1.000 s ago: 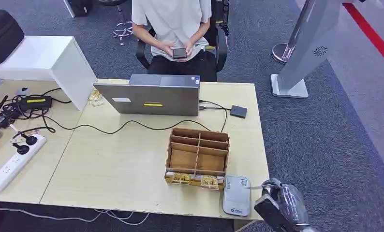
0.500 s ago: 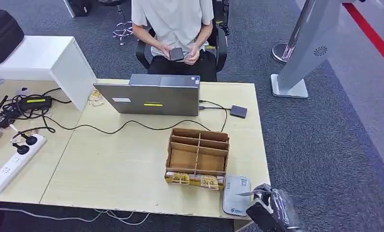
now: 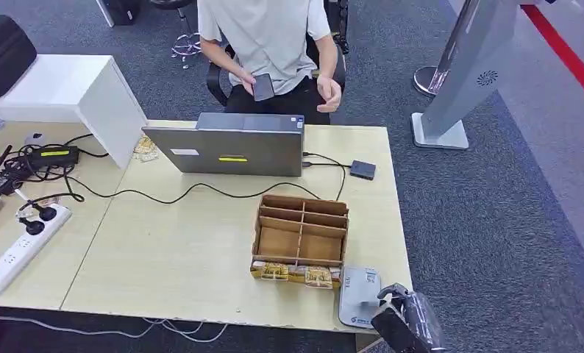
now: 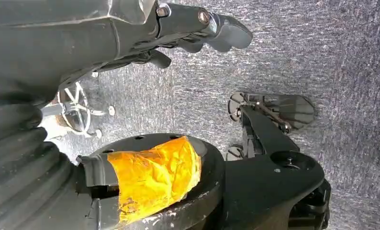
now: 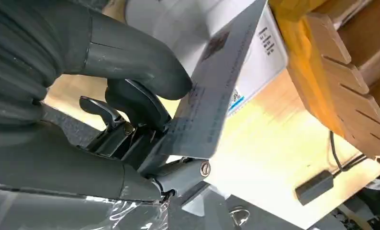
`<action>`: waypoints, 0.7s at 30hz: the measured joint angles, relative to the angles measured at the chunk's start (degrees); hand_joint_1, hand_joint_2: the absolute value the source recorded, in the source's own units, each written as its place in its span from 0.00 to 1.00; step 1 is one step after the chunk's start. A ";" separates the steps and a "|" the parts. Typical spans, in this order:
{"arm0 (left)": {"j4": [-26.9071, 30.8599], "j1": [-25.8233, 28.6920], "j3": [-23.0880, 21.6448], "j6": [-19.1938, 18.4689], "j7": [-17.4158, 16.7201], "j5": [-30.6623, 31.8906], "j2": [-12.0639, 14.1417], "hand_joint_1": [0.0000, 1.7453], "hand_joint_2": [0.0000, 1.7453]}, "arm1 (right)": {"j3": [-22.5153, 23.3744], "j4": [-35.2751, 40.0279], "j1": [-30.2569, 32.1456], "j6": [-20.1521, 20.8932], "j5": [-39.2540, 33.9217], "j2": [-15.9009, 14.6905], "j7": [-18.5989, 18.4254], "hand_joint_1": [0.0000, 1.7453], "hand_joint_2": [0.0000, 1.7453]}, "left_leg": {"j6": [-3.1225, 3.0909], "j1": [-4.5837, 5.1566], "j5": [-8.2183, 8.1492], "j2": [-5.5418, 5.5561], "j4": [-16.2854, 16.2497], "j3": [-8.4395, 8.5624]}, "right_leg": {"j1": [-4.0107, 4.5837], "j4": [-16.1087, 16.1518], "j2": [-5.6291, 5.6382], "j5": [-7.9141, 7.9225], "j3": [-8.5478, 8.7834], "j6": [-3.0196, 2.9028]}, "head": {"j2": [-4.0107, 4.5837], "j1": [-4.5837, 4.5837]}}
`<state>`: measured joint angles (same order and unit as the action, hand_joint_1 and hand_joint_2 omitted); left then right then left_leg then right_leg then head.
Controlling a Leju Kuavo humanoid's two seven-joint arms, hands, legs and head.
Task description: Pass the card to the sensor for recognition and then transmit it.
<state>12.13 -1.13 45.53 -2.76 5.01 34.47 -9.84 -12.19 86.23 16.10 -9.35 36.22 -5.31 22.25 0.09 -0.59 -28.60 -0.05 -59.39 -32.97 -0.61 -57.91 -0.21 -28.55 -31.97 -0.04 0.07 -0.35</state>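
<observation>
**My hands, up close**

My right hand (image 5: pixel 130 91) has a thick, smooth grey thumb and darker fingers with small silver screws at their pivots. Clear plastic film wraps my wrist below its grey ribbed cover. My left hand (image 4: pixel 197 28) is dark grey too, with a bright screw head near its rounded fingertips.
</observation>
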 joint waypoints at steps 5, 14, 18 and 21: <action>0.00 -0.01 0.18 -0.06 0.11 0.70 0.02 0.00 1.00 | 0.04 2.04 -1.74 0.22 -0.39 0.00 -0.22 1.00 1.00 | 0.00 0.00 0.00 -0.02 0.00 0.02 | 0.00 0.00 0.02 0.00 0.00 0.00 | 0.00 0.00; 0.00 0.00 0.26 -0.26 0.26 1.44 0.07 0.00 1.00 | 1.05 6.67 -4.08 1.10 -0.46 0.07 0.17 1.00 1.00 | 0.00 0.00 0.00 -0.02 0.00 -0.03 | 0.00 -0.01 0.03 0.01 -0.01 0.00 | 0.00 0.00; 0.00 0.00 0.59 -0.76 0.70 2.32 0.17 0.00 1.00 | 2.60 12.14 -8.34 4.24 -1.86 0.44 -1.64 1.00 1.00 | 0.00 0.00 0.02 -0.03 -0.01 0.01 | 0.00 -0.02 0.04 0.01 0.00 0.00 | 0.00 0.00; 0.00 -0.01 0.59 -1.20 0.77 3.41 0.31 0.00 1.00 | 3.08 14.38 -11.81 6.29 -2.08 0.81 -3.73 1.00 1.00 | 0.01 0.00 0.05 -0.03 -0.01 0.02 | 0.00 -0.02 0.04 0.03 0.01 -0.01 | 0.00 0.02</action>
<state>12.13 -1.13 46.12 -3.96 5.77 37.88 -9.53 -9.11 100.60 4.29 -3.06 34.14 -4.50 18.52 0.10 -0.59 -28.55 -0.08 -59.40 -32.95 -0.61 -57.93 -0.17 -28.52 -31.96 -0.05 0.07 -0.33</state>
